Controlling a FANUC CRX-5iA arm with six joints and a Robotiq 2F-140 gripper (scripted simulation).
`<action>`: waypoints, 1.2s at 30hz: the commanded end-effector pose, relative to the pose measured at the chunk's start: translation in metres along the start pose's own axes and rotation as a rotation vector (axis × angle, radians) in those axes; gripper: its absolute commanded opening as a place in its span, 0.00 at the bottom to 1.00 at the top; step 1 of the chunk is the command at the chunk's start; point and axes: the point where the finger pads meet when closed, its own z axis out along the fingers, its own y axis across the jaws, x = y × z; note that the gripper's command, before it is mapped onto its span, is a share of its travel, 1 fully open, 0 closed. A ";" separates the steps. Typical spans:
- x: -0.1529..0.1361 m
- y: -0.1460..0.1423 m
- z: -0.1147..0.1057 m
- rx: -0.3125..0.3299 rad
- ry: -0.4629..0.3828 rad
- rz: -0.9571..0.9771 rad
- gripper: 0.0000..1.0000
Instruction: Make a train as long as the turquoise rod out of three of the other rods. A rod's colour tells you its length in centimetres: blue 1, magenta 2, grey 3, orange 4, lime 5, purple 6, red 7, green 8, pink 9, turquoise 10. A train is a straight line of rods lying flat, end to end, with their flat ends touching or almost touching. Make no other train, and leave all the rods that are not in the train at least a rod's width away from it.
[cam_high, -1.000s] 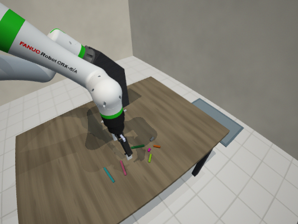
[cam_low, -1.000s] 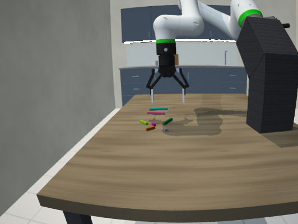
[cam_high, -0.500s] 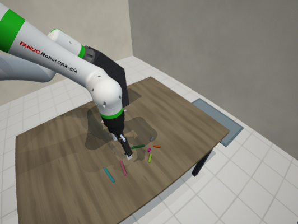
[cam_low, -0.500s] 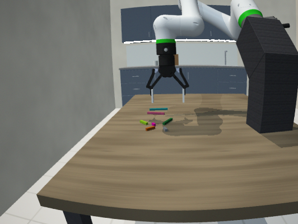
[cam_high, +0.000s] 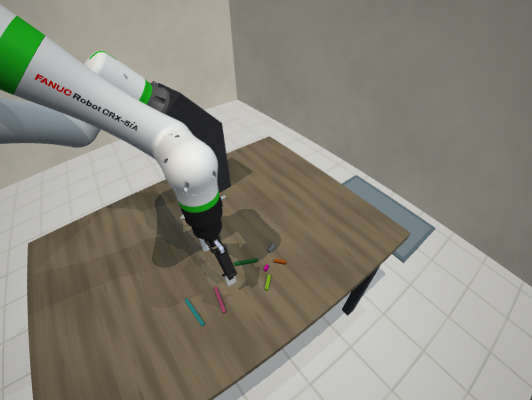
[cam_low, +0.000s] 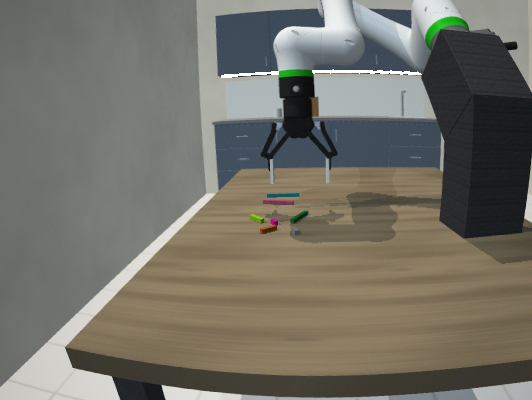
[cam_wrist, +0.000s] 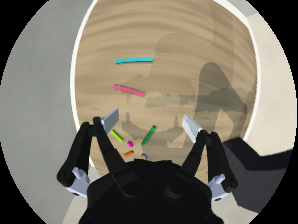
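A turquoise rod (cam_high: 194, 312) (cam_low: 283, 195) (cam_wrist: 133, 60) lies flat by itself on the table. A pink rod (cam_high: 219, 299) (cam_low: 278, 202) (cam_wrist: 129, 90) lies beside it. A green rod (cam_high: 245, 262) (cam_low: 299, 216) (cam_wrist: 149, 133), a lime rod (cam_high: 268, 282) (cam_low: 256, 218) (cam_wrist: 117, 135), a small magenta rod (cam_high: 266, 267) (cam_low: 274, 222) (cam_wrist: 131, 143), an orange rod (cam_high: 280, 261) (cam_low: 268, 229) (cam_wrist: 128, 153) and a grey rod (cam_high: 271, 247) (cam_low: 295, 230) lie scattered apart. My gripper (cam_low: 299, 178) (cam_wrist: 151, 117) hangs wide open and empty above the rods, over the green one.
The wooden table (cam_high: 325, 210) (cam_low: 280, 310) carries the robot's dark base block (cam_low: 480, 140) (cam_high: 200, 130) at its back. A blue-grey mat (cam_high: 395, 215) lies on the floor past the table's right edge.
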 end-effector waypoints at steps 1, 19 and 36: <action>0.000 0.000 0.000 0.000 0.000 0.000 1.00; 0.000 0.000 0.000 0.000 0.000 0.000 1.00; -0.062 -0.038 -0.009 0.002 0.002 -0.266 1.00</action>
